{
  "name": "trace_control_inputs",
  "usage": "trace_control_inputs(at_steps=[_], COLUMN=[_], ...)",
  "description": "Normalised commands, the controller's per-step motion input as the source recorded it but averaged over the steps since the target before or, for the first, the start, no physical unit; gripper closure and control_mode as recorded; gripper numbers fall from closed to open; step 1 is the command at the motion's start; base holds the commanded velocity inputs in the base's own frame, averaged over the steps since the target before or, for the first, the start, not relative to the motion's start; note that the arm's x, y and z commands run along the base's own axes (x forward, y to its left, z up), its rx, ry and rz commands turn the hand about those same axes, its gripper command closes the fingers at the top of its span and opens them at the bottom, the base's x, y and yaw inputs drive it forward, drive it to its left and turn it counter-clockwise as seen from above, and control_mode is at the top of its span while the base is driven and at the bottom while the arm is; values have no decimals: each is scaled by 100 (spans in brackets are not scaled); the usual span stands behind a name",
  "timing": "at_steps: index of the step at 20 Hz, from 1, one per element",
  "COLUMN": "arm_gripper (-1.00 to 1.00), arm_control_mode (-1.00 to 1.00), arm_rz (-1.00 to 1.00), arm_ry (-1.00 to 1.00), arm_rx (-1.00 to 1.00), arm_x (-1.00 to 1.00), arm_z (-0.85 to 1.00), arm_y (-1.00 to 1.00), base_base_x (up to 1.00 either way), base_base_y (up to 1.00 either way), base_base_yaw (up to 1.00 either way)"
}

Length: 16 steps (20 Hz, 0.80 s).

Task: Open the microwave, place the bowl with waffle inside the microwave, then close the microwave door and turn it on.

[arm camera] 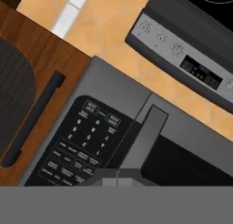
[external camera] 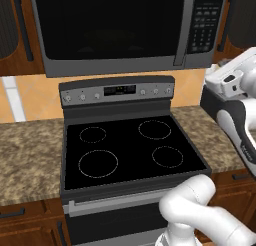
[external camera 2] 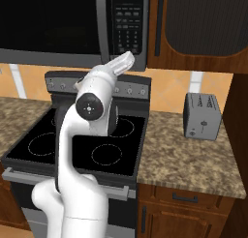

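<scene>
Grey microwave door (external camera: 112, 25) shut, fingers (arm camera: 117, 178) closed

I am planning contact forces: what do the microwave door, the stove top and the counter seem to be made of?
Microwave door: dark glossy panel, probably glass, in a brushed grey, metal-looking frame. Stove top: smooth black surface with printed burner rings, likely glass-ceramic. Counter: speckled brown, granite-like stone, though possibly laminate.

Kitchen — stove (external camera: 131, 155), microwave (external camera: 120, 27), toaster (external camera 2: 202, 116)
</scene>
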Motion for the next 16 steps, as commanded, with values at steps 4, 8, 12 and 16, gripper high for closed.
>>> trace_control_inputs(at_steps=[4, 8, 12, 16], arm_gripper=[100, 100, 100, 100], arm_control_mode=[-100, -100, -100, -100], arm_rz=[1, 0, 0, 0], arm_ry=[0, 0, 0, 0], arm_rx=[-1, -2, 0, 0], arm_x=[21, 41, 48, 59], arm_z=[0, 4, 12, 2], arm_y=[3, 4, 0, 0], base_base_x=[0, 0, 0, 0], base_base_y=[0, 0, 0, 0], base_base_yaw=[0, 0, 0, 0])
